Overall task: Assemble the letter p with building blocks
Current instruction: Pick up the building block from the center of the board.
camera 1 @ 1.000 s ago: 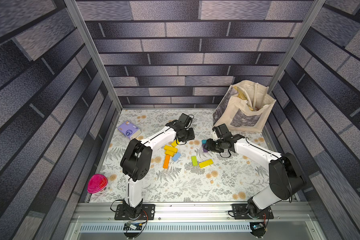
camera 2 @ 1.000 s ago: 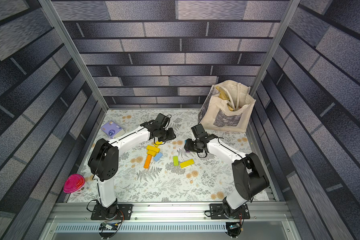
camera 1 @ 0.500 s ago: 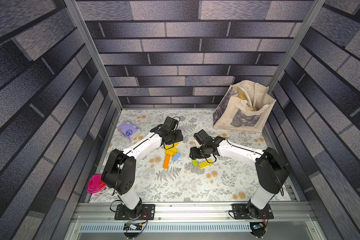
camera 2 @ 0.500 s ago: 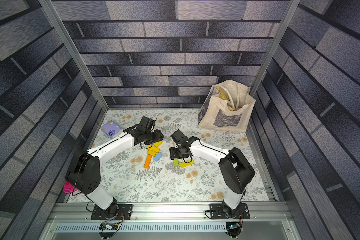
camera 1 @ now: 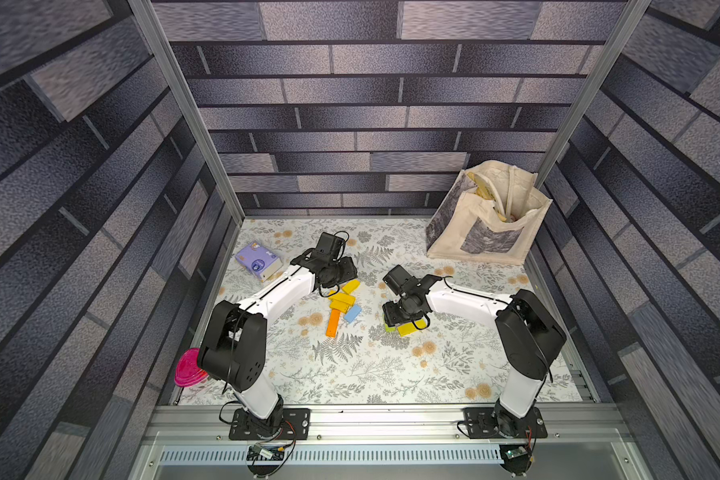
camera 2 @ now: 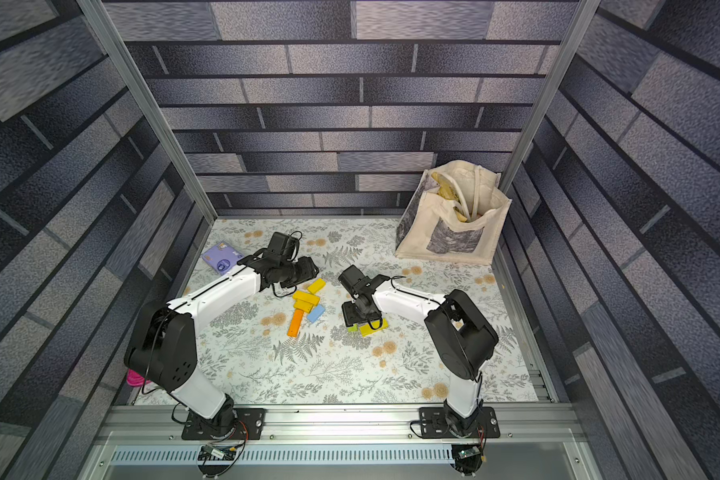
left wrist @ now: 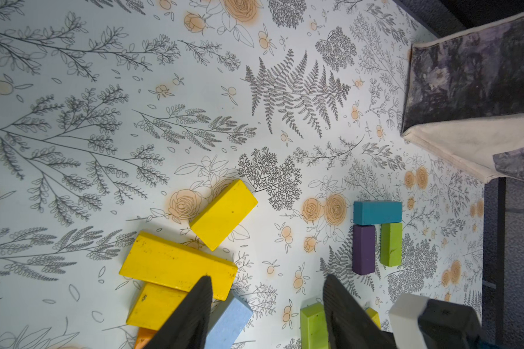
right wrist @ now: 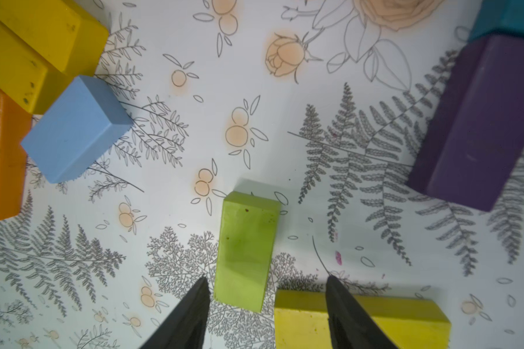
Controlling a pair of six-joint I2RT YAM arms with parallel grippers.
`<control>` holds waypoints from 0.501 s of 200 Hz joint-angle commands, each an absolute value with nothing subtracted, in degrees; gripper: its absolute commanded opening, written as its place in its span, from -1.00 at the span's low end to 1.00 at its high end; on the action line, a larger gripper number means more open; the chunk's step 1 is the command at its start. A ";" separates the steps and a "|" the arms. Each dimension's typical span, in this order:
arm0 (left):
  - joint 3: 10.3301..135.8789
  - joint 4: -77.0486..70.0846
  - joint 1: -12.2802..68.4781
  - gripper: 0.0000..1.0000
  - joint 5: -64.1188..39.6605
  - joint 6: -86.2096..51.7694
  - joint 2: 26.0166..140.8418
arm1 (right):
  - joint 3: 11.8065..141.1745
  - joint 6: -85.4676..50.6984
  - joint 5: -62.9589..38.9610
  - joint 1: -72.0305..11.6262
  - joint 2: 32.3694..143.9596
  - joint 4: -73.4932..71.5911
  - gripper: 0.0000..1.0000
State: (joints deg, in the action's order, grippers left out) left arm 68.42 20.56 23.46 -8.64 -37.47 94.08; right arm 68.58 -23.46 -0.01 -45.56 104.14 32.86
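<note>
R gripper (right wrist: 267, 279), jaws apart & empty, hung over lime block (right wrist: 245, 250); block's long axis ran fwd between jaws.

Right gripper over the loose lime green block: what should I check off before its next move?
1. Right gripper open: ok.
2. Loose lime green block between its fingertips: ok, though off centre.
3. Fingers clear of neighbours: not ok; one fingertip overlaps the long yellow block in the wrist view.
4. Fingertip height above the table: cannot tell.
5. Left gripper open and empty: ok.
6. Started letter intact: ok; teal block caps the purple block and placed lime green block.
</note>
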 commanded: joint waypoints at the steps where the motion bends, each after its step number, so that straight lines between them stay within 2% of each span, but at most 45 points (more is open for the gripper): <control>1: 70.18 21.01 23.33 0.22 -9.97 -36.79 94.72 | 70.50 -23.07 0.60 -46.77 105.58 33.72 0.26; 64: 70.39 20.66 23.29 0.22 -10.28 -37.27 95.70 | 73.53 -21.38 9.34 -49.25 109.25 39.12 0.24; 100: 70.31 20.49 23.29 0.22 -9.87 -37.00 95.64 | 73.08 -20.74 10.34 -49.39 109.69 39.58 0.05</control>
